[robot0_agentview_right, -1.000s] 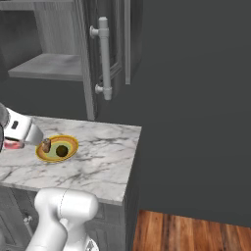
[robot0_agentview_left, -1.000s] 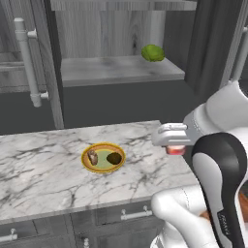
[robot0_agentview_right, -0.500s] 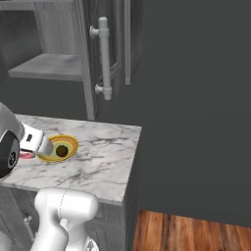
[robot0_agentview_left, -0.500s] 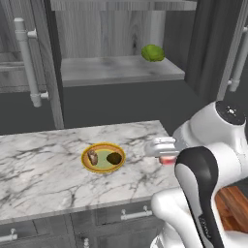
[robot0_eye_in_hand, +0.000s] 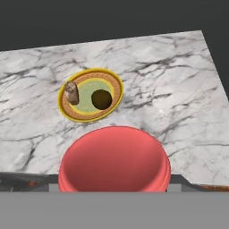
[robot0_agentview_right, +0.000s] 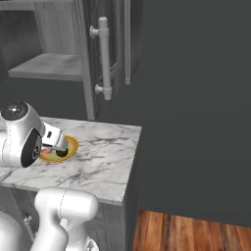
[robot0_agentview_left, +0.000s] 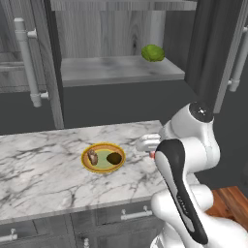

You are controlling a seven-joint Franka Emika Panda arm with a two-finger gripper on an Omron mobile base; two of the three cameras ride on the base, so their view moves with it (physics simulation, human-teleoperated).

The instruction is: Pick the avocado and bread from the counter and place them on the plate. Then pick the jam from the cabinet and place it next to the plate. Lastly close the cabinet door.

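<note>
While its fingertips sit hidden behind it, end effector [robot0_eye_in_hand: 114, 181] grips round red jam [robot0_eye_in_hand: 114, 160] above marble tabletop [robot0_eye_in_hand: 179, 103]; mottled bread [robot0_eye_in_hand: 71, 92], dark avocado [robot0_eye_in_hand: 101, 99] on yellow-rimmed plate [robot0_eye_in_hand: 117, 85]

Kitchen; marble counter [robot0_agentview_left: 43, 164] over drawers [robot0_agentview_left: 116, 218]; open wall cabinet [robot0_agentview_left: 121, 68]; wood floor [robot0_agentview_right: 191, 233]

A bright green round lump [robot0_agentview_left: 153, 53] sits on the grey shelf. A brown wood floor [robot0_agentview_right: 191, 231] lies low on the right.
</note>
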